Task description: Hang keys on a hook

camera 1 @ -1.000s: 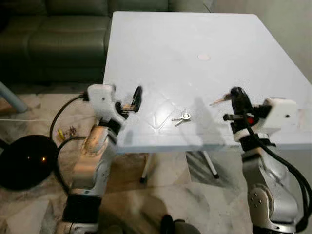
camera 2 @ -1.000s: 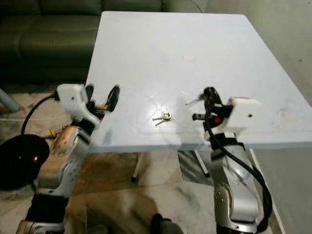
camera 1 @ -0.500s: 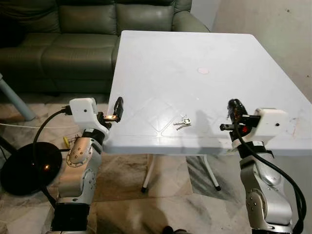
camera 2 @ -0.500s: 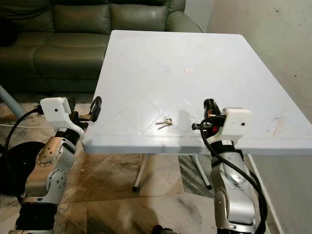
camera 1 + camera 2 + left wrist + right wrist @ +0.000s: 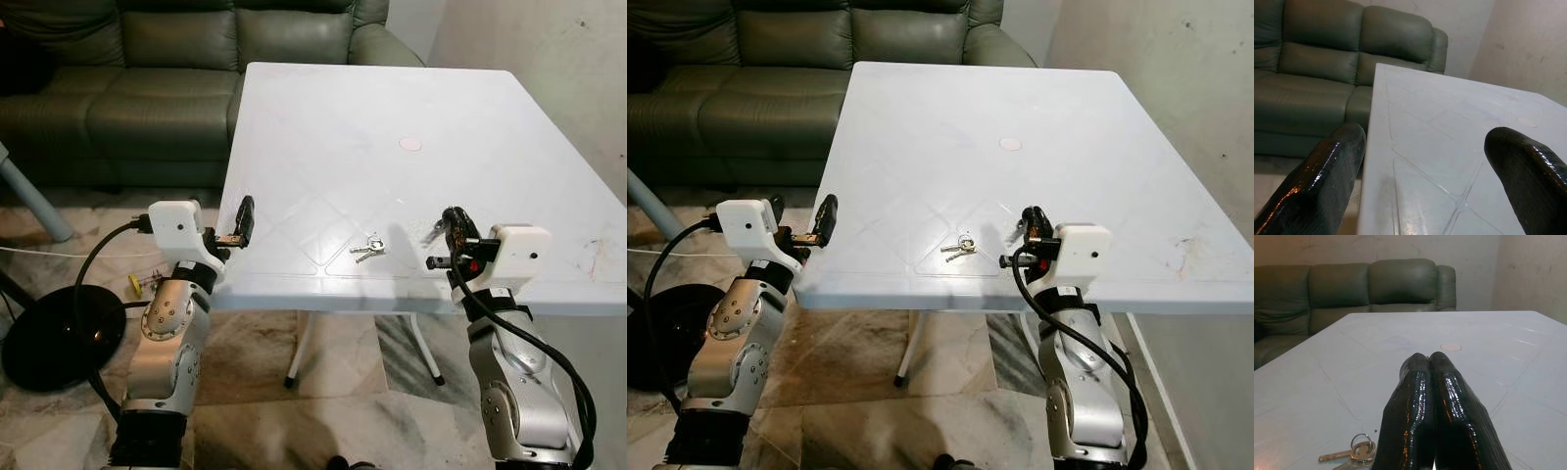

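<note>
Where a green sofa (image 5: 147,59) backs it, keys (image 5: 368,246) dot the white table (image 5: 392,108).

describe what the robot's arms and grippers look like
Both arms are silver metal with black joint bands and looping black cables. Each wrist carries a white boxy camera housing. The left gripper and right gripper each have two long, glossy black, ribbed fingers. A small red mark sits beside the right housing.

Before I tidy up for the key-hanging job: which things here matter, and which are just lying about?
For the job:
- keys, flat on the white table
- right gripper, fingers shut, beside the keys
- left gripper, fingers open, at the table's edge

Just about:
- green sofa
- round black base on the floor
</note>
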{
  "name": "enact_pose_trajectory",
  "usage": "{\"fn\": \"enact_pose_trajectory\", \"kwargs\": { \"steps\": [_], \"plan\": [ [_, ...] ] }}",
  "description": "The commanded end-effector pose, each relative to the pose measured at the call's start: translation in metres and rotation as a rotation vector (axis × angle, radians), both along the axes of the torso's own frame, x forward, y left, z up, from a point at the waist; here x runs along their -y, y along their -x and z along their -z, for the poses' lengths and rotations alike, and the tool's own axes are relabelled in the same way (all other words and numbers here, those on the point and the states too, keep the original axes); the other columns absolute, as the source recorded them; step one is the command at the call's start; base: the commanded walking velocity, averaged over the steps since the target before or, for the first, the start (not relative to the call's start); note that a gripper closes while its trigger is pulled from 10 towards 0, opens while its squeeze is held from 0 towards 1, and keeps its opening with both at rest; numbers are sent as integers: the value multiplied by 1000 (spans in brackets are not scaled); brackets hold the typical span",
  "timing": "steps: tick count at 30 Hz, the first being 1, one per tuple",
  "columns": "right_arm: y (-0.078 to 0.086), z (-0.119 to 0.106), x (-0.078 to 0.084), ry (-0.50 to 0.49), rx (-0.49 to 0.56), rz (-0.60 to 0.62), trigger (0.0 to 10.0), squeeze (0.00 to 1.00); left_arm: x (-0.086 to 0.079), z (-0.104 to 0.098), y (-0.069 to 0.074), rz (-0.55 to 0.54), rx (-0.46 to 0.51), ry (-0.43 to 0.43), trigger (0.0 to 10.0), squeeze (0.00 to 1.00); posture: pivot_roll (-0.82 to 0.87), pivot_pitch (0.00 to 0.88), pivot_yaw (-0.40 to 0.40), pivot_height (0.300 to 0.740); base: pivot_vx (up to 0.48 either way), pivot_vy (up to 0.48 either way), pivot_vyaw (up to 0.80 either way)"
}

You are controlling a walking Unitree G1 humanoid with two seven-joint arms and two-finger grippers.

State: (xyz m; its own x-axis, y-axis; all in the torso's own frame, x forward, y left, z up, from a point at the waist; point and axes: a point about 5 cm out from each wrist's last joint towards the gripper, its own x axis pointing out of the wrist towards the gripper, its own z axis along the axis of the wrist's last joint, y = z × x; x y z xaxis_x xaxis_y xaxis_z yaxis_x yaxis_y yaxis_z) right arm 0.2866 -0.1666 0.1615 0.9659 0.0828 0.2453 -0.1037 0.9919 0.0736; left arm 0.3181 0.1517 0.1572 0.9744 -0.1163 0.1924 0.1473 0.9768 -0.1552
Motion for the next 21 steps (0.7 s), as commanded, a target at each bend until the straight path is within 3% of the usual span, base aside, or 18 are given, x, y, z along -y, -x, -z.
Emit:
{"fn": "enact_pose_trajectory", "kwargs": {
  "steps": [1,6,21],
  "plan": [
    [-3,-3,2,6,11,13,10000,0,2,-5,-4,10,21,-2,10000,0,133,48,-40,740,0,0,0],
    [-6,-4,2,23,6,21,10000,0,2,-7,-8,1,29,14,10000,0,126,36,-38,740,0,0,0],
    [-13,-4,2,41,-18,15,10000,0,9,-9,-22,28,16,65,10000,0,103,0,-35,740,0,0,-767]
  ]
}}
